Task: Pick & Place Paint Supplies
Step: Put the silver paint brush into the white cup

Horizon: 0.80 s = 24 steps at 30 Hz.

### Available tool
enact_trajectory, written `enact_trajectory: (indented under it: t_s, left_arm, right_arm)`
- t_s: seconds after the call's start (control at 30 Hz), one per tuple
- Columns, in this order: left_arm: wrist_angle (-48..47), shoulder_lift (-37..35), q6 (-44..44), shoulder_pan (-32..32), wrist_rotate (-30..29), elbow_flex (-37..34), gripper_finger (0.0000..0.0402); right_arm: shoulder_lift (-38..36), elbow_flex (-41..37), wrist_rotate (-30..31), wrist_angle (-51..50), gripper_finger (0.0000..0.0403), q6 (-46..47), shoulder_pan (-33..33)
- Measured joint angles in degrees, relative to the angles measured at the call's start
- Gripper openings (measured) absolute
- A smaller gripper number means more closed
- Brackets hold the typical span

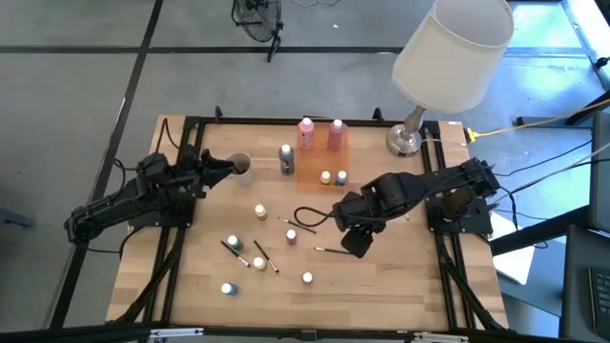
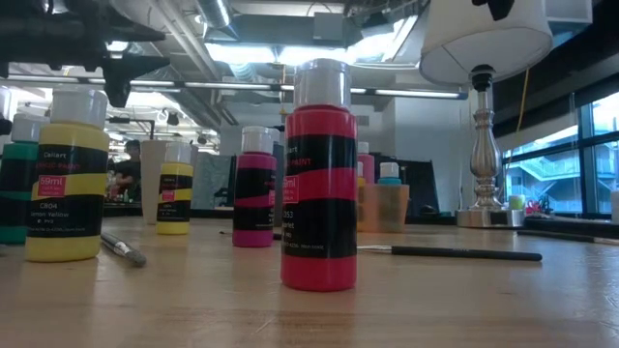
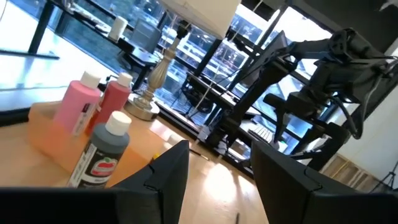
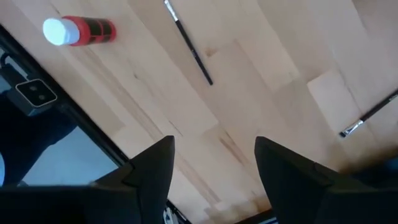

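We note the right gripper [image 1: 355, 244], jaws apart and empty, above a thin brush [image 1: 331, 251] lying crosswise just beside it; the left gripper [image 1: 227, 168], jaws apart, waits by the cup [image 1: 240, 168].

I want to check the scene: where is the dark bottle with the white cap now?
In the high view, the dark bottle stands upright near the table's far edge, just left of the orange tray, with the pink bottle behind it.

Lamp [image 1: 448, 57] w/ white shade at table's [image 1: 400, 295] far-right corner.
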Motion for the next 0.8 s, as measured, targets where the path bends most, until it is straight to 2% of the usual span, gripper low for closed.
enact_trajectory:
  t_s: [0.33, 0.47, 0.57, 0.7, 0.8]
  left_arm:
    - [-3.13, -0.02, 0.37, 0.00, -1.12, -0.02, 0.0169]
    - [-3.07, -0.01, 0.37, 0.00, -1.05, -0.02, 0.0169]
    - [-3.07, -0.01, 1.19, 0.00, -1.07, -0.02, 0.0169]
    - [-2.98, -0.01, -1.20, 0.00, -0.89, -0.02, 0.0169]
    - [-2.95, -0.02, -2.01, 0.00, 0.69, -0.02, 0.0169]
  right_arm:
    - [-0.01, 0.00, 1.64, 0.00, 0.0227, -3.14, -0.60]
    - [-0.41, 0.00, 1.29, 0.01, 0.0227, -8.89, -1.47]
    - [-1.47, 0.00, 3.22, 0.00, 0.0227, -9.97, -2.70]
    - [-4.24, -0.60, 5.52, 0.20, 0.0227, -12.16, -4.13]
    - [-9.01, -4.91, 6.58, 0.12, 0.0227, -10.59, -5.07]
